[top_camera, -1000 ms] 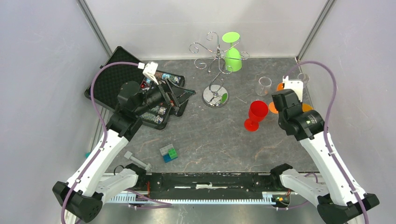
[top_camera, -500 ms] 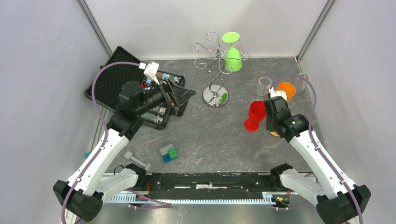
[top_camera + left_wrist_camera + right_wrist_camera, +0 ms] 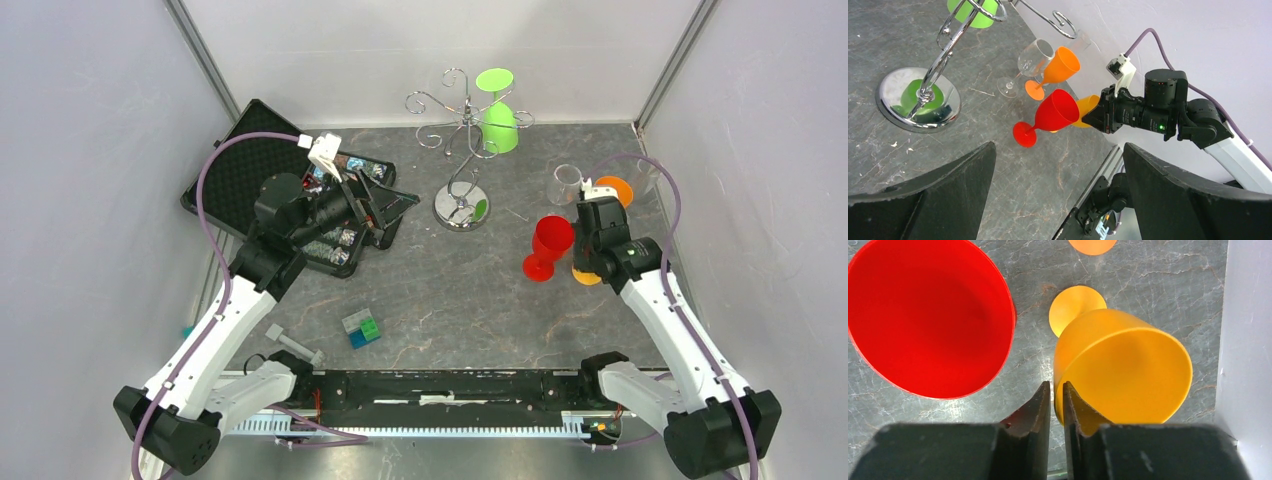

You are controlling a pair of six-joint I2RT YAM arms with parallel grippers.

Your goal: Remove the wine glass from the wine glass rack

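No writing, label, brand, number or sign can be read in any view; the yellow glass (image 3: 1128,370) pinched at its rim by the right tool (image 3: 1056,400) shows plain colour only; the white tag (image 3: 1120,67) on the right arm's cable is too small to tell whether it bears print.

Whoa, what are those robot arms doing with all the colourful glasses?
The right gripper seems to pinch the rim of a yellow glass that stands on the table next to a red glass. The left gripper is open and empty, hovering by the black case. One green glass hangs upside down on the silver rack, not yet taken off.
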